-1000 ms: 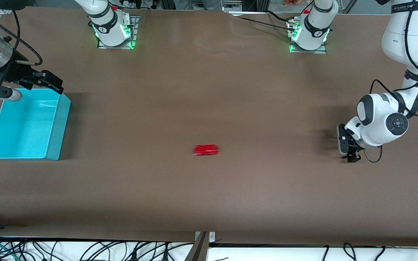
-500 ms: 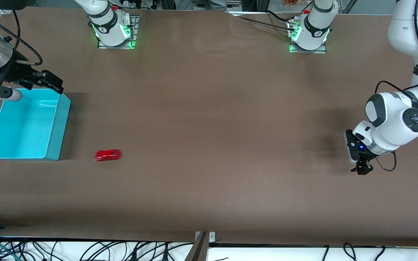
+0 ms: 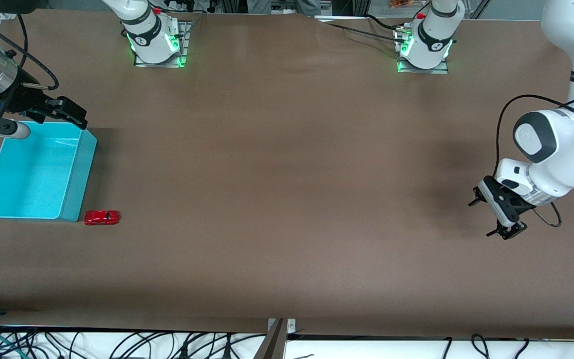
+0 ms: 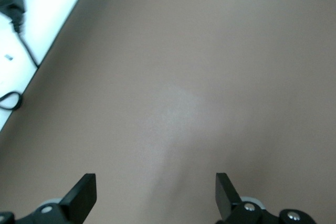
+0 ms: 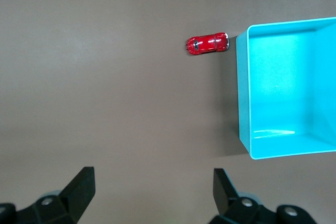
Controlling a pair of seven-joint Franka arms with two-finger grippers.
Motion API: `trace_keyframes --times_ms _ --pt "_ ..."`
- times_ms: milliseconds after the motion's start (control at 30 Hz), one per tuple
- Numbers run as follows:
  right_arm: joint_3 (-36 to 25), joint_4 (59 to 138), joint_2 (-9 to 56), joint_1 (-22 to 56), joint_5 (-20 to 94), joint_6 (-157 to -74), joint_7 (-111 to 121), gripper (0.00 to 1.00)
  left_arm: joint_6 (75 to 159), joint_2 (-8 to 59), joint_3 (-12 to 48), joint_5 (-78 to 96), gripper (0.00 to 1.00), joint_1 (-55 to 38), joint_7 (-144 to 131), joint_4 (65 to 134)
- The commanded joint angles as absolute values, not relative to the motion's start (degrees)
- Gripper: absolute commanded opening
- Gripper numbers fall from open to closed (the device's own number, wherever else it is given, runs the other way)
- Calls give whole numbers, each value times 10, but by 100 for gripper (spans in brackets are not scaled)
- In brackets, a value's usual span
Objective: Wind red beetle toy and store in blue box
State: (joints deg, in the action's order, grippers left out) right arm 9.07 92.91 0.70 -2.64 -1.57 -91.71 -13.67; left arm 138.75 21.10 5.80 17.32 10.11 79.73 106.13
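Observation:
The red beetle toy (image 3: 101,218) (image 5: 208,43) stands on the brown table, outside the blue box (image 3: 80,172) (image 5: 243,94). It sits by the box's corner nearest the front camera, touching it or nearly so. The box is open-topped with nothing in it. My right gripper (image 3: 70,112) (image 5: 152,190) hangs open over the box's rim at the end farthest from the front camera, holding nothing. My left gripper (image 3: 481,219) (image 4: 156,195) is open over bare table at the left arm's end, a long way from the toy.
Both arm bases (image 3: 155,42) (image 3: 424,47) stand along the table edge farthest from the front camera. Cables (image 3: 117,346) lie below the table edge nearest the camera. The table between the toy and the left gripper is bare brown surface.
The toy has rolled across the table from the middle toward the right arm's end and stopped by the box. The left gripper has drawn back toward its own end. The right arm has not moved.

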Motion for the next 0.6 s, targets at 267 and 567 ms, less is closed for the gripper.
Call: trace_keyframes --times_ms 267,567 --pt "89 915 47 -40 -18 -930 -129 100 1282 116 34 187 100 76 464 1072" --pt "85 915 97 -72 -14 -953 -48 100 1230 72 -11 127 100 19 342 1071"
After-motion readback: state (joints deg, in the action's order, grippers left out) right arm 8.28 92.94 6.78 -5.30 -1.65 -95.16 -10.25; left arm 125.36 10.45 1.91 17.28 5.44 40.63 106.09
